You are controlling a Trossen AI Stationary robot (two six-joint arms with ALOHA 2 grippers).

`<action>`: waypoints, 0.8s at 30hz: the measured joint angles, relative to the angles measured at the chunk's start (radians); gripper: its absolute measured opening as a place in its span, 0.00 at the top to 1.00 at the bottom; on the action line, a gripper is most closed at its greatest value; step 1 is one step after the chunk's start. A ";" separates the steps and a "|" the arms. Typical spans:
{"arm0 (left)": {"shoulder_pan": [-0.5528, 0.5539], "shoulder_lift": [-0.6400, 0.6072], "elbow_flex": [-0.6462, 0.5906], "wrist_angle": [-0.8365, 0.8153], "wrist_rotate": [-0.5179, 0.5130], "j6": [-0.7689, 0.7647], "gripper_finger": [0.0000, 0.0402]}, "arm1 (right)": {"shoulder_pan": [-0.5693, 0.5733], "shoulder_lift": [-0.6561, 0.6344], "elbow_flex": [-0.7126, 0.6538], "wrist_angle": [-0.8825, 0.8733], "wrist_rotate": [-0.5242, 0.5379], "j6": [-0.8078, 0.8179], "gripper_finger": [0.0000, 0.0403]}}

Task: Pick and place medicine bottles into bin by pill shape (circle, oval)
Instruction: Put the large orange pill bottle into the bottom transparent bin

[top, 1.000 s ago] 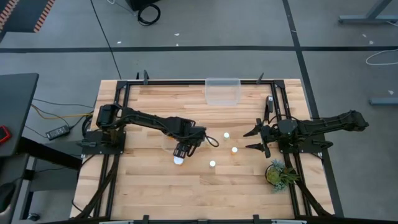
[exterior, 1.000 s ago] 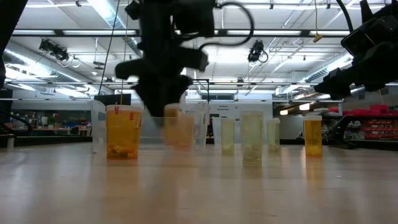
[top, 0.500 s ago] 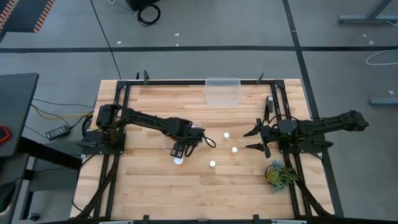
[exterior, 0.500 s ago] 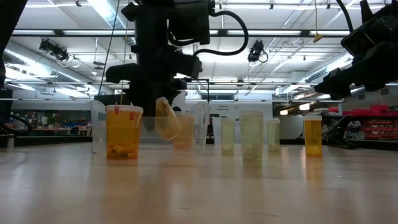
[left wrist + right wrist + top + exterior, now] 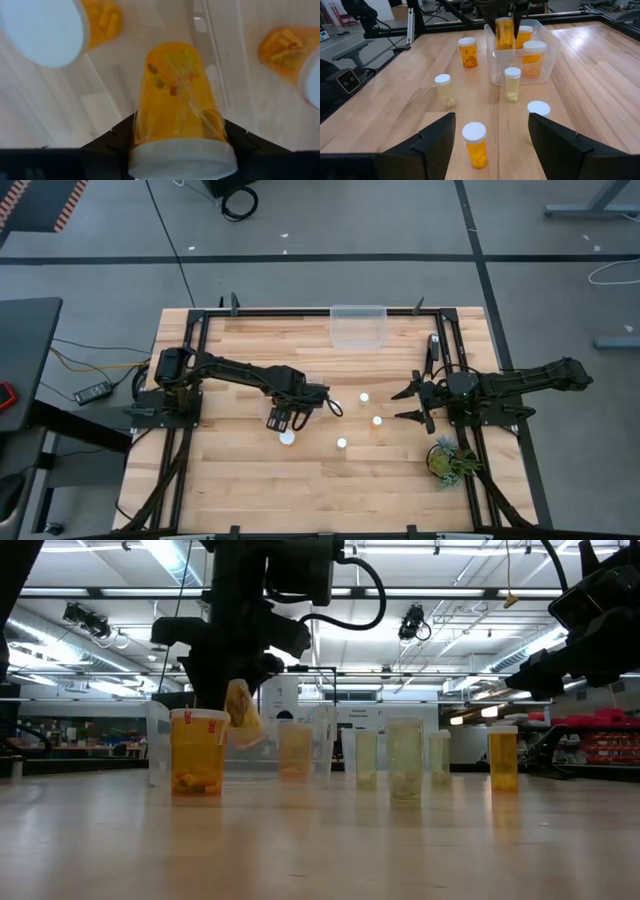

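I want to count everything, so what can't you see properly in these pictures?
- Bottle in the left gripper: hidden under the arm in the high view.
- Clear bin: nearly invisible in the high view, under the arm.
- Pill shapes: too small in the high view.
- Right gripper: open, but its arm is cut off in the low view.

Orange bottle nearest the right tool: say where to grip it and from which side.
Pinch the orange bottle on its round body below the white cap, coming in level from the right tool's side. It stands upright, apart from its neighbours, and the open tool faces it.
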 joint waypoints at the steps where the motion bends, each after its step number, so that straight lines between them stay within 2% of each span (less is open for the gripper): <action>1: 0.000 0.000 -0.002 0.002 0.000 -0.009 0.49 | 0.000 0.000 0.000 0.000 0.000 0.000 0.36; 5: 0.000 0.000 -0.005 -0.012 0.000 -0.023 0.46 | 0.000 0.000 0.000 0.000 0.000 0.000 0.36; 15: 0.000 0.000 -0.005 0.008 0.000 -0.019 0.50 | 0.000 0.000 0.000 0.000 0.000 0.000 0.36; 24: 0.000 0.012 -0.007 0.041 0.022 -0.023 0.47 | 0.000 0.000 0.000 0.000 0.000 0.000 0.36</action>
